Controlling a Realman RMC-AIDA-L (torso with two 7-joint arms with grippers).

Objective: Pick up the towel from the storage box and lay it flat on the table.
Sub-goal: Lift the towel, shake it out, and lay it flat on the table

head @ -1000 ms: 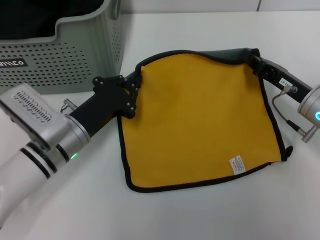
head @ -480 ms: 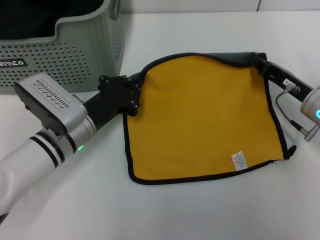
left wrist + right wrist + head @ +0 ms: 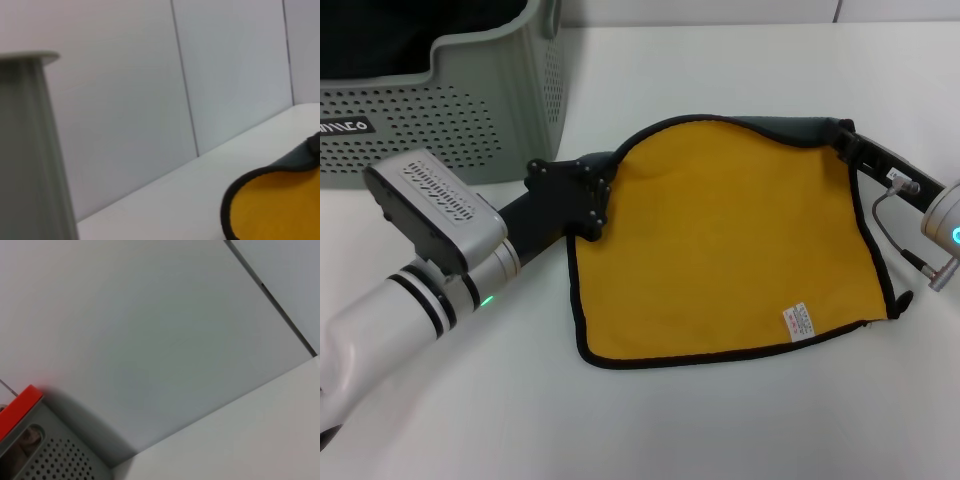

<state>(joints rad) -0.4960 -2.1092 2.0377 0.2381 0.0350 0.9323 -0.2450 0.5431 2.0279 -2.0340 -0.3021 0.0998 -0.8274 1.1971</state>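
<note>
Towel (image 3: 720, 240) spread on the white surface (image 3: 740, 420), yellow-orange face up, black edging all around, small white tag (image 3: 797, 322) close to the near right corner. Near edge and right edge lying flat on the surface; far edge slightly raised, with a strip of the dark green-grey side folded over along the far right part. Same far edge visible in the left wrist view as a yellow curve with black border (image 3: 272, 205).

Left end effector (image 3: 588, 190) at the far left corner of the towel, black body reaching in from the left over the surface, fingers clamped together on the cloth corner. Silver left arm running toward the near left, green light lit on it.

Right end effector (image 3: 847, 138) at the far right corner of the towel, coming in from the right, gripping that corner where the dark side turns over; fingers mostly hidden by the cloth, seemingly closed on it. Grey cable looping beside the right arm.

Storage box (image 3: 450, 110) standing at the far left of the surface, pale grey-green with dotted sides, well apart from the towel's yellow field but near the left end effector. Part of its black label with white letters (image 3: 342, 127) visible at the left edge. Corner of the box visible also in the right wrist view (image 3: 55, 450).
</note>
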